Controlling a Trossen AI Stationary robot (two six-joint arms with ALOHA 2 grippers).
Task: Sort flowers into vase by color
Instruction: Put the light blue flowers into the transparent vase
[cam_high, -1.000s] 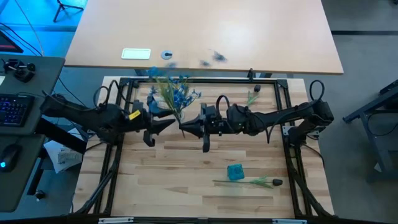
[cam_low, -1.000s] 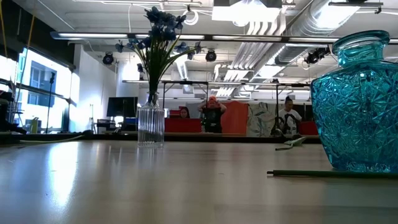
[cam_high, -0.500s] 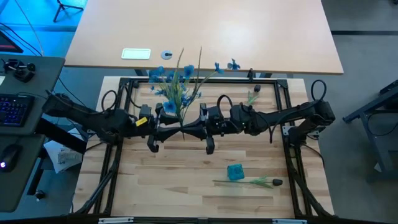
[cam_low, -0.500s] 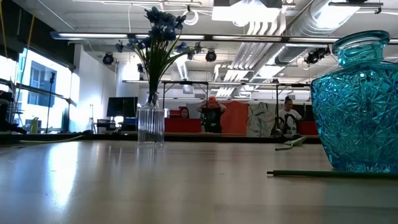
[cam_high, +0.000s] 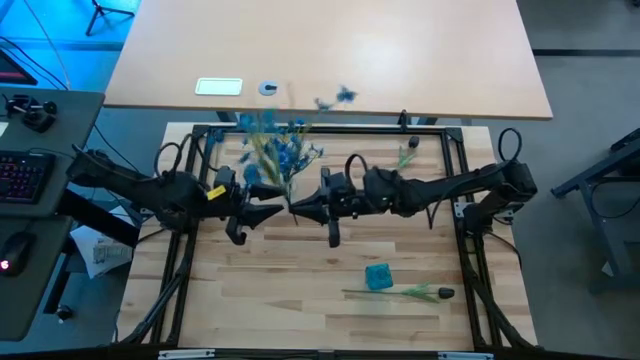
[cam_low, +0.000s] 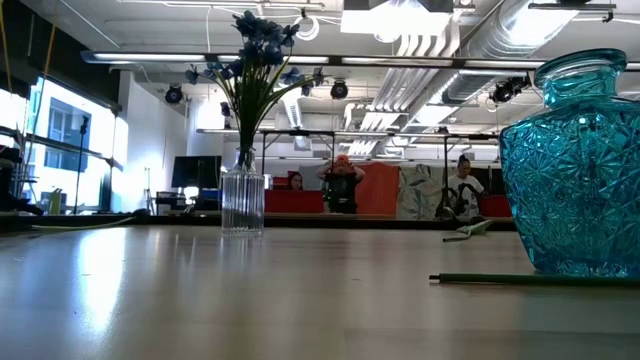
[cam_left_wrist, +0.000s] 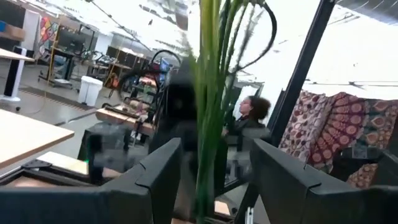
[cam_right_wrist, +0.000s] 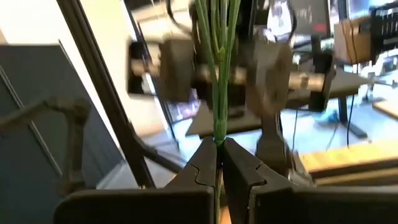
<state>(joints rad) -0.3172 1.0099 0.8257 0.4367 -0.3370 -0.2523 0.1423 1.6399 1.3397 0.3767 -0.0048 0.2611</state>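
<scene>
Left gripper (cam_high: 268, 211) spread wider; right gripper (cam_high: 297, 210) clamps blue flowers (cam_high: 275, 150); teal vase (cam_high: 378, 277) empty.

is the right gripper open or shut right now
Shut. In its wrist view the right gripper has both fingers pressed together on the green stems.

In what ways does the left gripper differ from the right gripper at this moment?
The right gripper is shut on the blue flowers' green stalks, pinching them between its fingertips. The left gripper is open, its fingers standing on either side of the same stalks without closing on them. The right one reaches in from the table's right, the left one from its left. Both meet above the table's middle.
</scene>
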